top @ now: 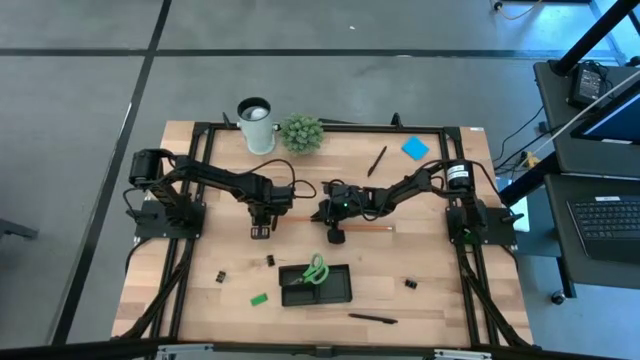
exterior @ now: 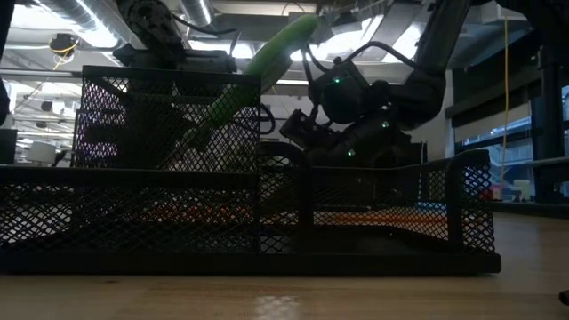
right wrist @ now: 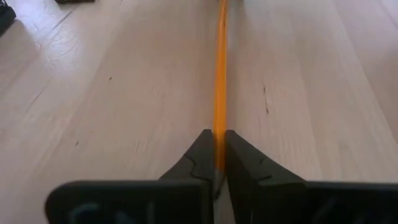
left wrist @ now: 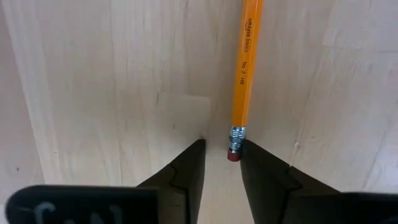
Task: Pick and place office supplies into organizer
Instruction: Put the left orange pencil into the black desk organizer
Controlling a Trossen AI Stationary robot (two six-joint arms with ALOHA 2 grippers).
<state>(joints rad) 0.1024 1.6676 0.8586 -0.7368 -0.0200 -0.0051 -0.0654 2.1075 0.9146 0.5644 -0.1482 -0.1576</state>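
Handover of the orange pencil [right wrist: 219,74] looks in hand behind the organizer [top: 340,290]: right end effector [right wrist: 219,155] pinches it shut, left end effector [left wrist: 221,165] stands parted around its eraser end, so next comes carrying it into a compartment.

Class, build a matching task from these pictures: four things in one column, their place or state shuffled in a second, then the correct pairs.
Column one:
1. orange pencil
2. green-handled scissors
3. blue sticky-note pad
4. left gripper

Column two:
A. in the black organizer
B. far right part of the table
C. pinched by the right gripper
D. fingers apart at the eraser end

Pairs: 1-C, 2-A, 3-B, 4-D
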